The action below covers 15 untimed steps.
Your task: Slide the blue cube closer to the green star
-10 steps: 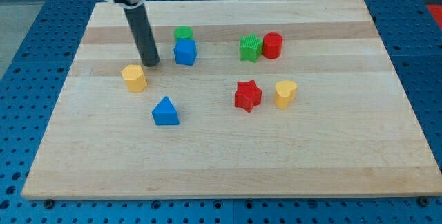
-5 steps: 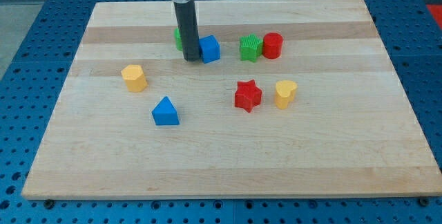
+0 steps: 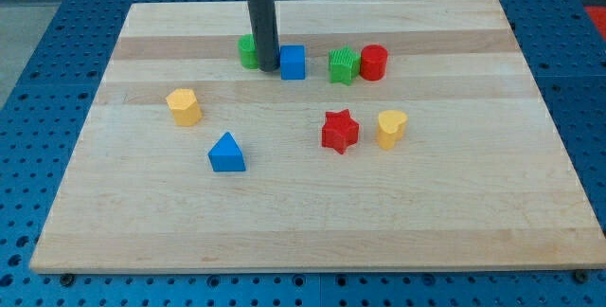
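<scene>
The blue cube sits on the wooden board in the upper middle, a short gap left of the green star. My tip rests against the cube's left side. A green block stands just left of the rod and is partly hidden by it; I cannot make out its shape.
A red cylinder touches the green star's right side. A red star and a yellow block lie lower right. A yellow block and a blue triangular block lie to the lower left.
My tip swept from the left to the cube's left side and pushed the blue cube rightward, from under the green block to nearer the green star.
</scene>
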{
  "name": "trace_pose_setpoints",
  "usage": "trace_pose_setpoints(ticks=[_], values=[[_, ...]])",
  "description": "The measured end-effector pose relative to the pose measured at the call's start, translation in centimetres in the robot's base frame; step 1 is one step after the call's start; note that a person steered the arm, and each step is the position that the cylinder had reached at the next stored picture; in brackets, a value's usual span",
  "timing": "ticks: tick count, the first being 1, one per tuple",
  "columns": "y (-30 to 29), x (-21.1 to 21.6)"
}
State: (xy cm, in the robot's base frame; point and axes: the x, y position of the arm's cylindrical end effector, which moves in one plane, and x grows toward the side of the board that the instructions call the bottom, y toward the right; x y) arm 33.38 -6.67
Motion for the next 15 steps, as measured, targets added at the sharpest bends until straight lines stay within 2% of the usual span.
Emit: trace_pose_setpoints(ticks=[3, 8, 11, 15], values=[[0.0, 0.9], [3.3, 1.0], [3.2, -1.8], [3.9, -1.2]])
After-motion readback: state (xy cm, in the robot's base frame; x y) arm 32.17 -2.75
